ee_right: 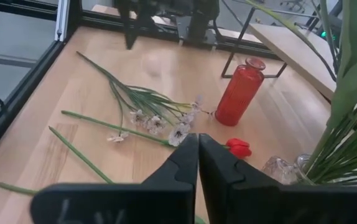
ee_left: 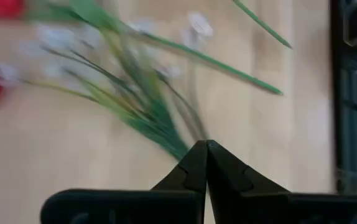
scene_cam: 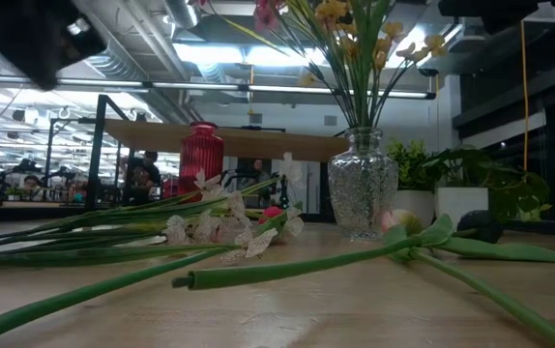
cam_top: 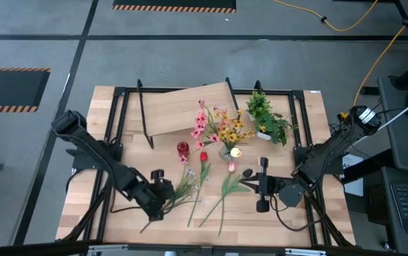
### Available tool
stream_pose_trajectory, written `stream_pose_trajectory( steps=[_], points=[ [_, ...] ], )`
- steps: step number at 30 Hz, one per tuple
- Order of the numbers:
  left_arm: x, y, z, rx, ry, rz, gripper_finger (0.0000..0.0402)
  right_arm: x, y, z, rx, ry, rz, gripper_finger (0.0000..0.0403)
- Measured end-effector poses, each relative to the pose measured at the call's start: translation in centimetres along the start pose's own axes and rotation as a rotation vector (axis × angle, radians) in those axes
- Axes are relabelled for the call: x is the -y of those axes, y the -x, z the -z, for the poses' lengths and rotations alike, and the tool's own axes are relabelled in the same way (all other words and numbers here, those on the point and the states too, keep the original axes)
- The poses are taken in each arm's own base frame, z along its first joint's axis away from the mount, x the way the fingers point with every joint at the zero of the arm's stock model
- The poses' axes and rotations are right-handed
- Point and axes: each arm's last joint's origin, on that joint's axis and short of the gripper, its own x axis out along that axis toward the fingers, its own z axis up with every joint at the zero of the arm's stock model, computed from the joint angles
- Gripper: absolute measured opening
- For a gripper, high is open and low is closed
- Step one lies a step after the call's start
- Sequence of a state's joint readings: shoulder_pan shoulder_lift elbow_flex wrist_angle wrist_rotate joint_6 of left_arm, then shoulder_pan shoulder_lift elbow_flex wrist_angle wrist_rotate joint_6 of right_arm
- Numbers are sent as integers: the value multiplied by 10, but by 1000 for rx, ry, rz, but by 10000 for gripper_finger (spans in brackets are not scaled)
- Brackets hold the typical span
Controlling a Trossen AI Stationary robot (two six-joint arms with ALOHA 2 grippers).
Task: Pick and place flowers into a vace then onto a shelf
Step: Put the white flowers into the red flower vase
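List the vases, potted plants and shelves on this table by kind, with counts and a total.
Vases: 2, the red vase and the glass vase
Potted plants: 2, the potted plants
Shelves: 1, the shelf
Total: 5

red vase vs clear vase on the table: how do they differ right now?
The red vase is opaque, slim and bottle-shaped; the clear vase is see-through glass, wider and rounder in the low view.
The red vase holds no stems; the clear vase carries a bouquet of pink and yellow flowers.
The red vase stands nearer the left arm's side, the clear vase nearer the potted plants.
Both stand upright on the tabletop, beside the shelf.
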State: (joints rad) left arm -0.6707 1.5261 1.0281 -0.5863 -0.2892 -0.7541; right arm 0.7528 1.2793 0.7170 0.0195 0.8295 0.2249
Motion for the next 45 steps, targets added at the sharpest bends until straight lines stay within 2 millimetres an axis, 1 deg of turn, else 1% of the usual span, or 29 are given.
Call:
stream_pose_trajectory(
  steps=[3, 6, 9, 13, 18, 22, 25, 29, 33, 41, 45],
  points=[
    [3, -6, 1, -41, 17, 17, 9, 0, 0, 0, 0, -9, 0, 19],
    [4, -9, 1, -49, 21, 9, 23, 0, 0, 0, -1, -65, 0, 19],
    [4, -10, 2, -41, 71, -18, 46, 0, 0, 1, -4, -124, 0, 20],
    [1, -10, 4, -47, 135, -59, 82, -1, -2, 2, -8, -153, 2, 20],
    [-1, -12, 6, -46, 208, -94, 127, -5, -6, 7, -26, -136, 7, 20],
    [1, -24, 10, -63, 257, -134, 156, -6, -7, 9, -33, -126, 9, 20],
    [3, -37, 15, -118, 302, -144, 171, -6, -7, 9, -33, -127, 9, 20],
    [5, -52, 23, -227, 322, -134, 183, -6, -7, 9, -33, -126, 9, 20],
    [5, -61, 27, -256, 317, -148, 189, -6, -7, 9, -33, -126, 9, 20],
    [10, -65, 23, -225, 292, -90, 190, -6, -7, 9, -33, -127, 9, 20],
    [7, -66, 21, -181, 305, -127, 190, -6, -7, 9, -33, -128, 9, 20]
  ],
)
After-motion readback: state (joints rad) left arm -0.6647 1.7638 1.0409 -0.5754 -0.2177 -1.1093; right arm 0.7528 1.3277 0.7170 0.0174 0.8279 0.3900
